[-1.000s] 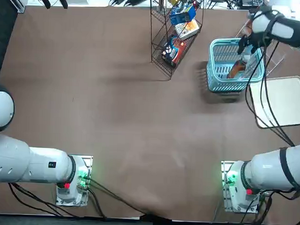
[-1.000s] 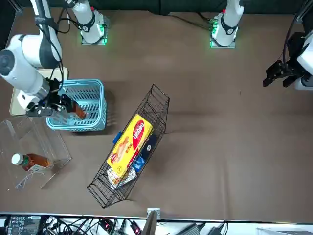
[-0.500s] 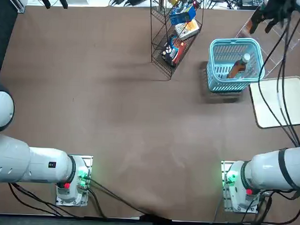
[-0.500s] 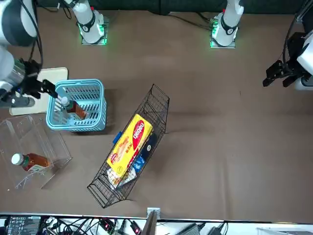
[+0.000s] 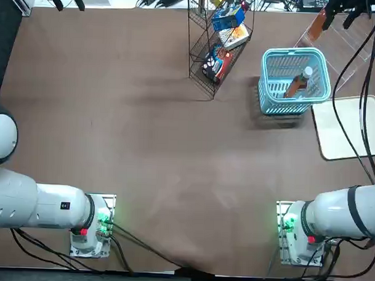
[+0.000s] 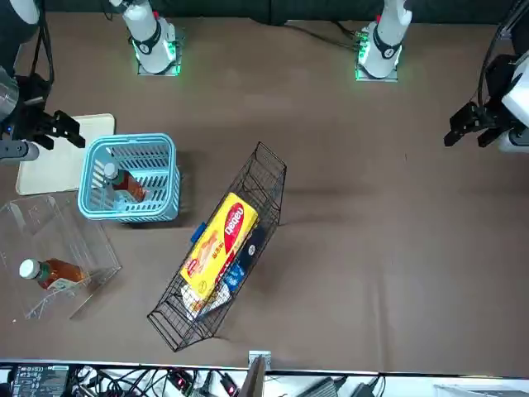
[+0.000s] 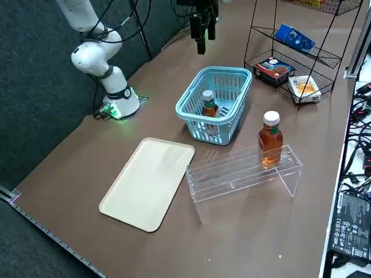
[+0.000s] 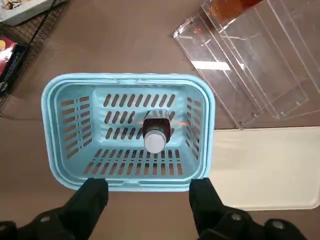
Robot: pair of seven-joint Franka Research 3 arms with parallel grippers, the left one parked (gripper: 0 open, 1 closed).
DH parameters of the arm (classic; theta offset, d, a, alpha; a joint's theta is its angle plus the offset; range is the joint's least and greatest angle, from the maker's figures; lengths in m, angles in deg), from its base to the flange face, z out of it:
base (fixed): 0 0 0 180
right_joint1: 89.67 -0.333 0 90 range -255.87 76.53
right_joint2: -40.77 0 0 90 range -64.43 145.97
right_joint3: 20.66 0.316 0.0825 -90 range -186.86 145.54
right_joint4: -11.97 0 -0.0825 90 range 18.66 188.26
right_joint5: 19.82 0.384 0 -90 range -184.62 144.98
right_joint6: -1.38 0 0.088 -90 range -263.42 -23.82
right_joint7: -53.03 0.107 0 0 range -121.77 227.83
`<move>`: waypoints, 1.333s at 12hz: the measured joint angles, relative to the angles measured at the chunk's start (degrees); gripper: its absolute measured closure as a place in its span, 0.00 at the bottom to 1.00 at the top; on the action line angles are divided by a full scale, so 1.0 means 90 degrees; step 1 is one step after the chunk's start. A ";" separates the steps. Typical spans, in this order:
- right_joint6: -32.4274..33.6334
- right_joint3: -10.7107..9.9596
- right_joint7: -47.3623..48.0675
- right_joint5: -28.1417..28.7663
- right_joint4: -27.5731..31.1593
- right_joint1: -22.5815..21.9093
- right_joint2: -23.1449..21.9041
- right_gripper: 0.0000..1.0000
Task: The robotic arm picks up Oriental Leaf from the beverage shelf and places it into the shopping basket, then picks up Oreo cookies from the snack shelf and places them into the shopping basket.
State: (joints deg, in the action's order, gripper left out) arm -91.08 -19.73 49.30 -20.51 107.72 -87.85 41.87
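The Oriental Leaf, an orange-brown bottle with a white cap, stands inside the light-blue shopping basket, free of any grip. My right gripper hangs high above the basket's near rim, open and empty; it also shows in the top view and the side view. A second tea bottle stands on the clear beverage shelf. The bright blue Oreo cookies lie on an upper tier of the black wire snack shelf.
A cream tray lies flat beside the basket and the acrylic stand. The wire rack also holds a dark pack with red and a cream-and-orange box. In the front view a large yellow pack lies on the rack.
My gripper stayed open and rose up above the basket. The bottle stays in the basket.
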 joint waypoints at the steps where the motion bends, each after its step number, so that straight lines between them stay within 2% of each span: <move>1: 0.0006 0.0037 -0.0035 0.0004 -0.0012 -0.0003 -0.0020 0.00; 3: 0.0012 0.0207 -0.0398 0.0311 -0.0026 -0.0035 -0.0102 0.00; 5: 0.0019 0.0240 -0.0855 0.0704 -0.0026 -0.0053 -0.0149 0.00; 11: -0.0063 0.0142 -0.2718 0.2134 0.0166 0.0109 -0.0157 0.00; 16: -0.0956 0.0124 -0.4812 0.3363 0.0844 0.0374 -0.0199 0.00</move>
State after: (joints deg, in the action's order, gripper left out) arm -99.69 -18.61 6.00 9.76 115.31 -84.48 40.08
